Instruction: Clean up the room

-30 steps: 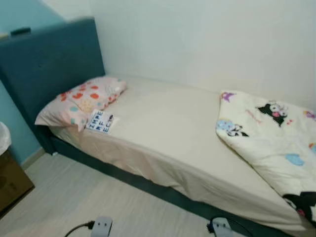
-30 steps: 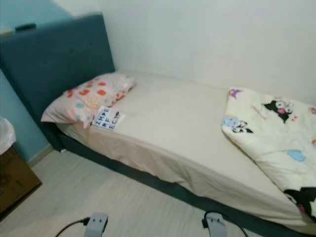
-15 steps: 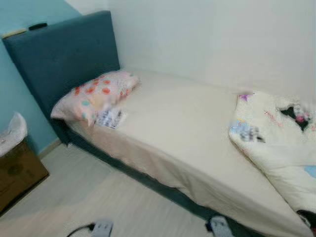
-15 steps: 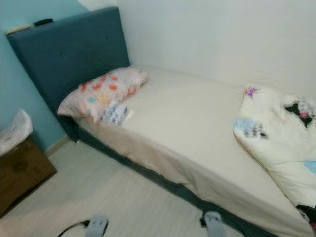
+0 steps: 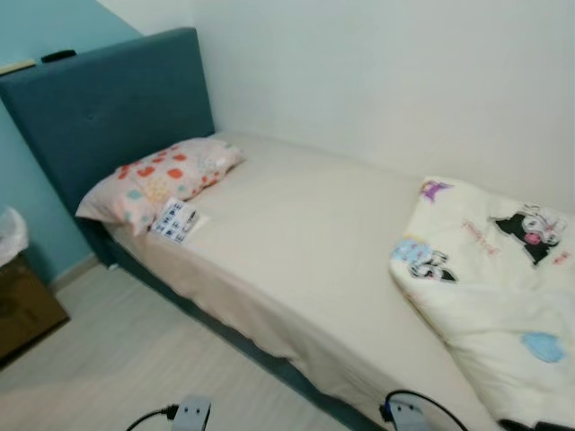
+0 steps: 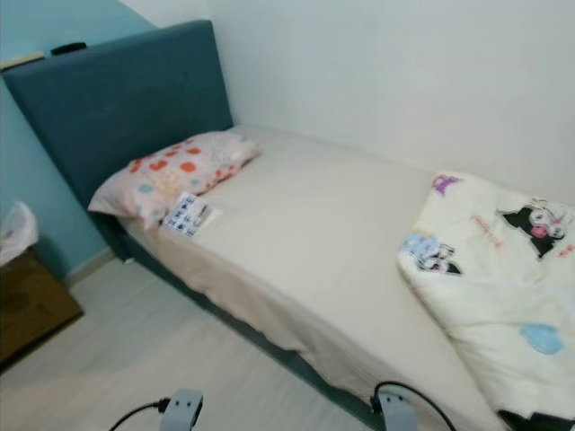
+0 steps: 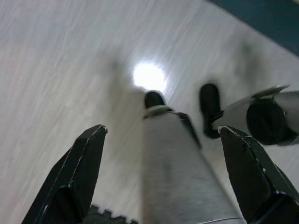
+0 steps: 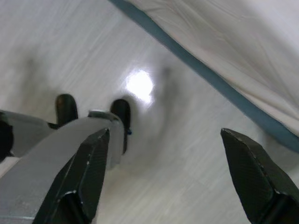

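A bed [image 5: 305,233] with a cream sheet stands against the white wall. At its head lies a pink pillow with coloured dots [image 5: 162,175], and a small card with printed letters [image 5: 177,222] rests on the sheet just in front of it. A crumpled cartoon-print blanket [image 5: 490,287] is heaped on the bed's right end. Both arms hang low beside my legs. My left gripper [image 7: 163,133] is open above the pale floor, holding nothing. My right gripper [image 8: 164,136] is open too, near the bed's teal base [image 8: 196,70].
A tall teal headboard [image 5: 108,108] carries a small dark object [image 5: 58,56] on top. A brown cardboard box with a white bag [image 5: 9,235] on it stands at the left by the blue wall. Pale wood floor [image 5: 117,359] lies between me and the bed.
The whole picture has shifted and sharpened, so the camera moved. More of the blanket is in view. Nothing on the bed has moved, and both arms still hang.
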Controlling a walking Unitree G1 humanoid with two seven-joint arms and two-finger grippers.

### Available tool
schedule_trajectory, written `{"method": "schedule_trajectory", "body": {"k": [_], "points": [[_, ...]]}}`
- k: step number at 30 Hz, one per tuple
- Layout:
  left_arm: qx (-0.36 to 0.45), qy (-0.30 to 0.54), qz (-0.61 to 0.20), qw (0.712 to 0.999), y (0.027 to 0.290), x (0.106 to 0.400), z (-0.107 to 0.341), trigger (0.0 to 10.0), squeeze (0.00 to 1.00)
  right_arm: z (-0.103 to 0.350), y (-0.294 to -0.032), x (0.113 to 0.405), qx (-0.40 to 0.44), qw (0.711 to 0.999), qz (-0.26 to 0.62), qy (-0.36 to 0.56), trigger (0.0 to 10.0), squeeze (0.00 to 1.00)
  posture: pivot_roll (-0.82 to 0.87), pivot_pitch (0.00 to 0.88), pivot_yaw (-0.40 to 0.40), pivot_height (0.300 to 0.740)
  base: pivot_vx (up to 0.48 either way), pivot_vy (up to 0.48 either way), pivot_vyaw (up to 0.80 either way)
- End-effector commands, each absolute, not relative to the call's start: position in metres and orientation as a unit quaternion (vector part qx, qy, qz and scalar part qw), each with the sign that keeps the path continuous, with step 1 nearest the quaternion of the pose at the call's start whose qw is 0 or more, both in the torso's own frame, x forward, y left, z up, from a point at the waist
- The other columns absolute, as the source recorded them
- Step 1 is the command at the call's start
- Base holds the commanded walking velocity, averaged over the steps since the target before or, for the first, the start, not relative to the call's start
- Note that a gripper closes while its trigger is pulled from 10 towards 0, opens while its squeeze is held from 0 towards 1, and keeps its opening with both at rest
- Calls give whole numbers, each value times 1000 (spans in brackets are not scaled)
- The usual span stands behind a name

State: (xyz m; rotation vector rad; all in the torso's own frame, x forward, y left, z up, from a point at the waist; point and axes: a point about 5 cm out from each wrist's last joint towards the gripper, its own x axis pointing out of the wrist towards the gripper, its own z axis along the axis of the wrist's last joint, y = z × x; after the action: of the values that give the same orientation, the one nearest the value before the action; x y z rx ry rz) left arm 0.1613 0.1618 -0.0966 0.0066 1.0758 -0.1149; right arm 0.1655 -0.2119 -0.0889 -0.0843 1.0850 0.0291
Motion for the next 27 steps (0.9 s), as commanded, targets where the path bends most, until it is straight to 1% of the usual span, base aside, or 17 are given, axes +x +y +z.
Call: {"method": "schedule_trajectory", "body": {"k": [1, 7, 17, 21, 27], "points": [[7, 518, -55, 854, 164, 158, -98, 10000, 0, -92, -205, 161, -37, 850, 22, 525, 10000, 0, -129, 0, 11, 733, 0, -480, 0], [9, 519, -53, 853, 164, 157, -98, 10000, 0, -93, -206, 160, -40, 849, 23, 527, 10000, 0, -129, 0, 9, 733, 0, -437, 0], [6, 521, -47, 852, 167, 156, -99, 10000, 0, -93, -205, 158, -43, 847, 23, 529, 10000, 0, -134, 0, 11, 733, 0, 0, 0], [4, 516, -50, 855, 163, 160, -97, 10000, 0, -94, -205, 157, -40, 847, 18, 530, 10000, 0, -135, 0, 13, 733, 0, 0, 0], [1, 517, -52, 855, 162, 160, -97, 10000, 0, -96, -207, 152, -32, 841, 8, 540, 10000, 0, -135, 0, 17, 733, 0, 0, -756]]}}
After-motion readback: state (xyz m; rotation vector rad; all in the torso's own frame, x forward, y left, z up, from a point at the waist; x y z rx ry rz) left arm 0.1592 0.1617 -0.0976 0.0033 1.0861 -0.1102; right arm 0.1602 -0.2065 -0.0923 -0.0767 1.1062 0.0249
